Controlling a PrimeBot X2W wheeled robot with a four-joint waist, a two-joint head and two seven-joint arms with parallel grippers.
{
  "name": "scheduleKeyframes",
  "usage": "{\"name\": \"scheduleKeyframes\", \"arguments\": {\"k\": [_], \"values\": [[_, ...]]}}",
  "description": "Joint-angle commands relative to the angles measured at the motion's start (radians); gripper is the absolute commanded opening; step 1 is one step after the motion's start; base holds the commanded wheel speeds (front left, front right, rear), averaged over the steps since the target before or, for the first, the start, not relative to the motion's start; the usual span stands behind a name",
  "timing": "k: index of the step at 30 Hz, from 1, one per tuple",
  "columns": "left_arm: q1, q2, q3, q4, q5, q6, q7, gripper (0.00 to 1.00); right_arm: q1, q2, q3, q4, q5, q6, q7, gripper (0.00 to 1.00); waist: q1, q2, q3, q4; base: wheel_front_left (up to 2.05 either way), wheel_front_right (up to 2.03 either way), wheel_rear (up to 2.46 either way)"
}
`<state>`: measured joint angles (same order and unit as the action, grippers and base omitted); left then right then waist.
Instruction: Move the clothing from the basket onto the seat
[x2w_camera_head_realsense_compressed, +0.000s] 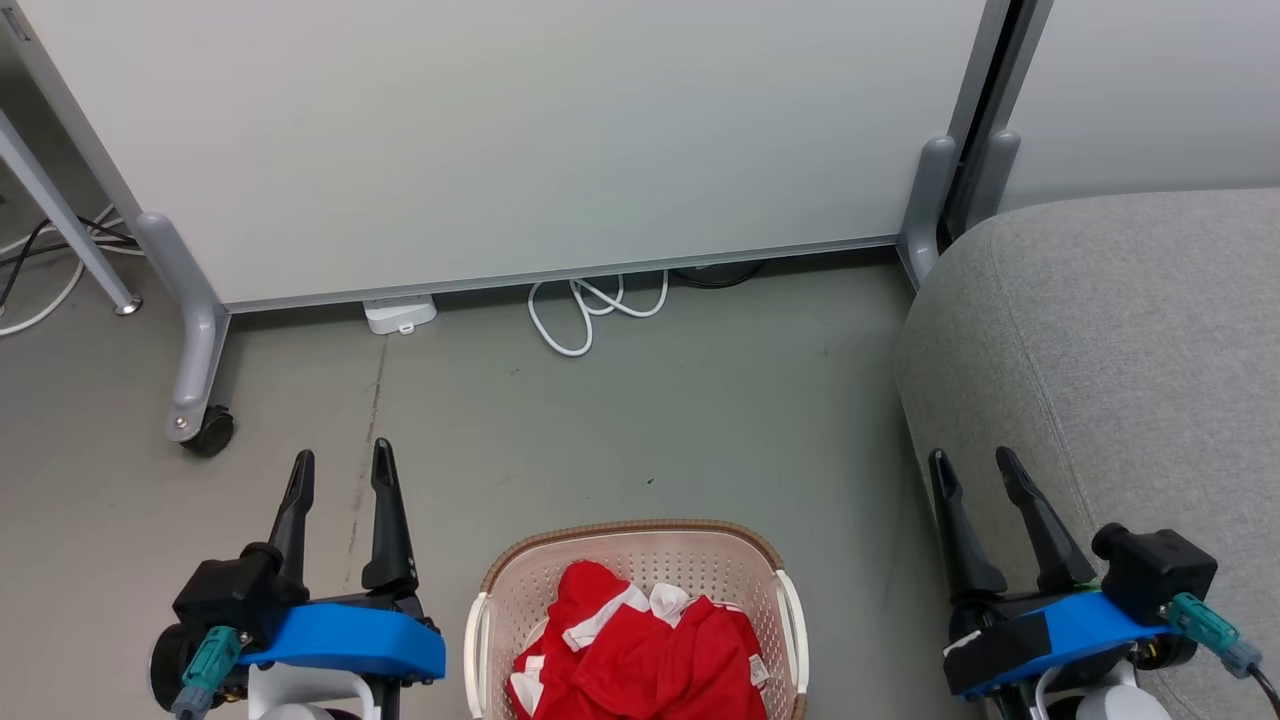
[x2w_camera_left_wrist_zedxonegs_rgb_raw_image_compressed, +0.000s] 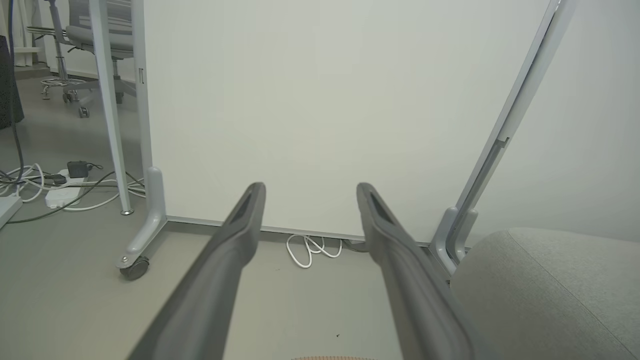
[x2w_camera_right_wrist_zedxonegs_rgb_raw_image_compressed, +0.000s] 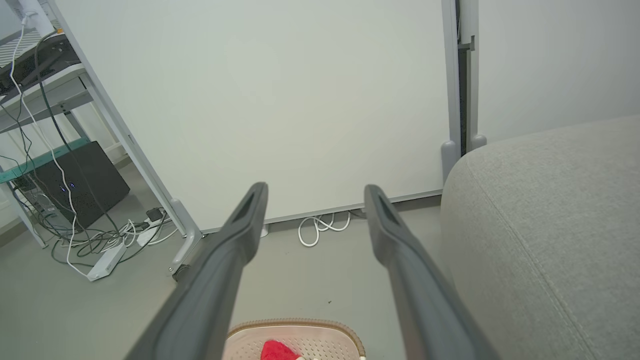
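Note:
The cream basket (x2w_camera_head_realsense_compressed: 640, 535) with a brown rim stands on the floor at the bottom centre of the head view, holding crumpled red clothing (x2w_camera_head_realsense_compressed: 640, 655) with white trim. The grey seat (x2w_camera_head_realsense_compressed: 1120, 350) fills the right side. My left gripper (x2w_camera_head_realsense_compressed: 340, 463) hovers open to the left of the basket, fingers empty. My right gripper (x2w_camera_head_realsense_compressed: 970, 462) is open to the right of the basket, over the seat's near edge. The right wrist view looks between its fingers (x2w_camera_right_wrist_zedxonegs_rgb_raw_image_compressed: 235, 250) at the basket (x2w_camera_right_wrist_zedxonegs_rgb_raw_image_compressed: 295, 336), a bit of red clothing (x2w_camera_right_wrist_zedxonegs_rgb_raw_image_compressed: 277, 350) and the seat (x2w_camera_right_wrist_zedxonegs_rgb_raw_image_compressed: 550, 225).
A white partition panel (x2w_camera_head_realsense_compressed: 500, 140) on grey wheeled feet (x2w_camera_head_realsense_compressed: 205, 425) stands behind the basket. A coiled white cable (x2w_camera_head_realsense_compressed: 590, 305) and a small white box (x2w_camera_head_realsense_compressed: 400, 315) lie at its base. More cables and a power strip (x2w_camera_right_wrist_zedxonegs_rgb_raw_image_compressed: 107, 257) lie far left.

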<state>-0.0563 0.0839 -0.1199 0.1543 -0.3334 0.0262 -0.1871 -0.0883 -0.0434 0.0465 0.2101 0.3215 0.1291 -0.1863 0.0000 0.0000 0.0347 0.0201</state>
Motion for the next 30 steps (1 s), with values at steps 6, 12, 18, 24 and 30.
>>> {"name": "scheduleKeyframes", "arguments": {"k": [6, 12, 18, 24, 30], "values": [[-0.01, 0.01, -0.013, -0.013, 0.073, 0.008, -0.019, 1.0, -0.019, -0.008, 0.01, 0.005, -0.076, 0.002, -0.02, 1.0, 0.0, 0.0, -0.001, 0.001, 0.0, 0.0, 0.0], [-0.007, 0.012, -0.02, -0.009, 0.119, 0.0, -0.032, 1.0, -0.019, -0.008, 0.017, 0.013, -0.126, 0.002, -0.033, 1.0, 0.0, 0.0, -0.005, 0.003, 0.0, 0.0, 0.0], [-0.003, 0.01, -0.027, -0.011, 0.164, -0.011, -0.045, 1.0, -0.02, -0.009, 0.024, 0.019, -0.173, 0.002, -0.045, 1.0, 0.0, 0.0, -0.004, 0.005, 0.0, 0.0, 0.0], [0.0, 0.005, -0.026, -0.007, 0.203, -0.028, -0.056, 1.0, -0.021, -0.009, 0.032, 0.024, -0.217, 0.002, -0.056, 1.0, 0.0, 0.0, -0.002, 0.008, 0.0, 0.0, 0.0], [0.003, -0.001, -0.023, 0.0, 0.233, -0.045, -0.065, 1.0, -0.02, -0.009, 0.037, 0.026, -0.254, 0.002, -0.066, 1.0, 0.0, 0.0, 0.0, 0.01, 0.0, 0.0, 0.0]]}}
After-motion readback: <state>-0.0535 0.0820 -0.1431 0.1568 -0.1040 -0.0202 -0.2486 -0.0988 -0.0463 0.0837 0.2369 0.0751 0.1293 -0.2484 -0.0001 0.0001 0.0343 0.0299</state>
